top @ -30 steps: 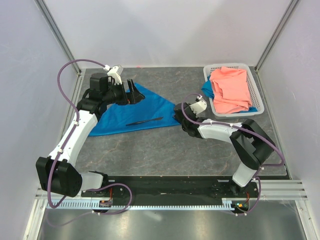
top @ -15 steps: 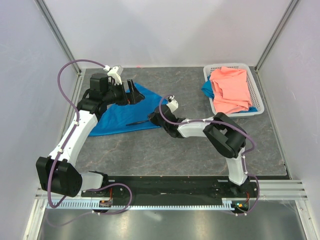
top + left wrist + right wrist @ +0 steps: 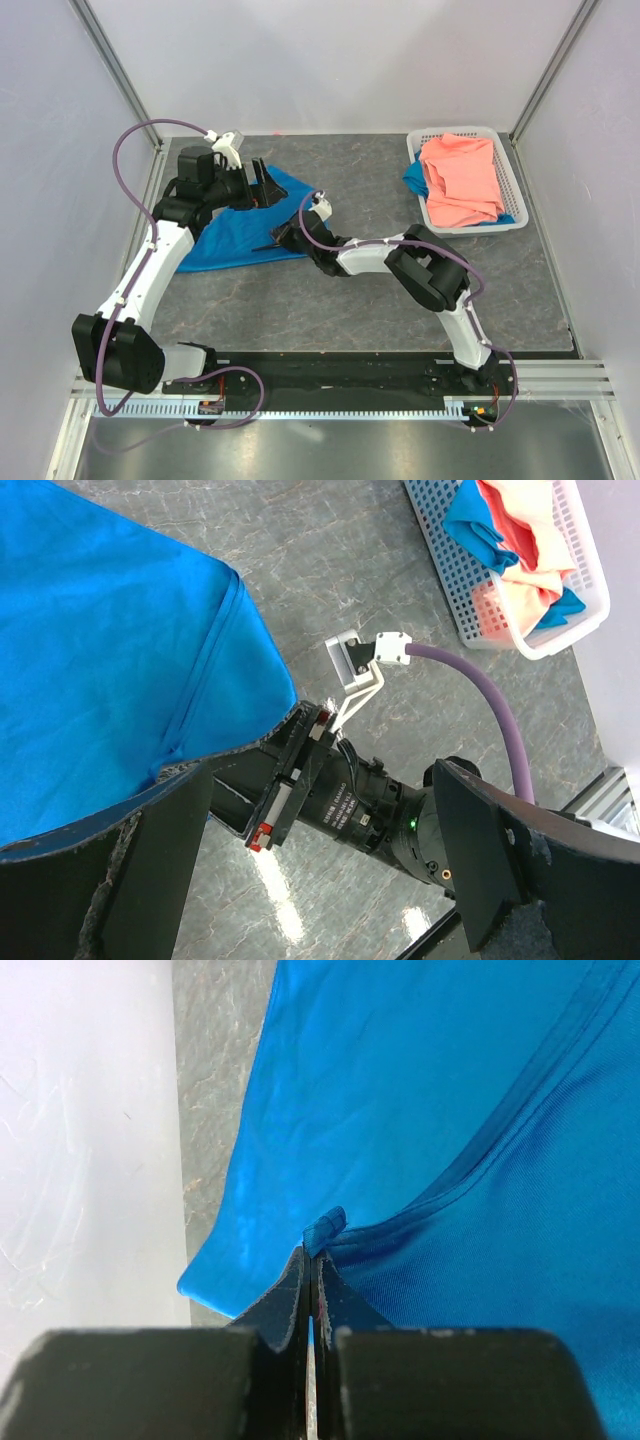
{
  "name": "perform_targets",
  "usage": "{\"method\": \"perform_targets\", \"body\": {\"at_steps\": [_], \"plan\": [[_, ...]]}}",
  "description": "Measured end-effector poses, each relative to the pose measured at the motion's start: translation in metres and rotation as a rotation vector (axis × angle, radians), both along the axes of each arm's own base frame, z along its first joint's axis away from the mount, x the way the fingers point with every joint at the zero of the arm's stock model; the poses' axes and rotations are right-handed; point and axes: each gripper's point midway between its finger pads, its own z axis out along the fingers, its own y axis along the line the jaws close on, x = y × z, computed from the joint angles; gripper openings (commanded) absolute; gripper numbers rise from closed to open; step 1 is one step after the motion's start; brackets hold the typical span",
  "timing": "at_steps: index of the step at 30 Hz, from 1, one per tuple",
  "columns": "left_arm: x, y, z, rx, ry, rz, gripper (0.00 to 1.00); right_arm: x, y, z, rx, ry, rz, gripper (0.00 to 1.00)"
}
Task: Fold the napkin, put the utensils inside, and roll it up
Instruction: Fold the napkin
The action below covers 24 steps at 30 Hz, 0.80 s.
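Observation:
The bright blue napkin (image 3: 225,238) lies on the grey table, left of centre. My right gripper (image 3: 291,236) is low at the napkin's right edge, shut on a small bunched piece of its hem (image 3: 325,1226). The lifted cloth fills the right wrist view (image 3: 450,1110). Just left of that gripper, a short piece of the black utensil (image 3: 266,245) shows; the rest is hidden. My left gripper (image 3: 262,184) hovers over the napkin's far corner, open and holding nothing. Between its fingers (image 3: 100,880), the left wrist view shows the right arm's wrist below.
A white basket (image 3: 513,180) stands at the back right with a salmon-pink cloth (image 3: 460,180) and a blue scrap (image 3: 412,180) beneath it. The basket also shows in the left wrist view (image 3: 480,590). White walls close in the left, back and right sides.
My right arm has swept left across the table, pulling the napkin's right corner with it over the cloth and most of the black utensil. The left arm has stayed put.

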Motion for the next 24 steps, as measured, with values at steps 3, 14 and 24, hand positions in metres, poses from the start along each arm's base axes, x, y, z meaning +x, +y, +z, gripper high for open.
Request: {"method": "perform_targets", "body": {"at_steps": [3,14,24], "plan": [[0.000,0.001,0.000,0.000,0.000,0.003,0.98,0.001,0.004,0.000,0.009,-0.001,0.011,0.00],[0.001,0.002,0.000,-0.001,0.000,0.005,0.98,-0.004,0.019,-0.010,0.016,0.016,0.060,0.00],[0.001,0.003,0.000,-0.001,0.000,0.007,0.98,-0.010,0.025,-0.013,0.017,0.021,0.080,0.04]]}}
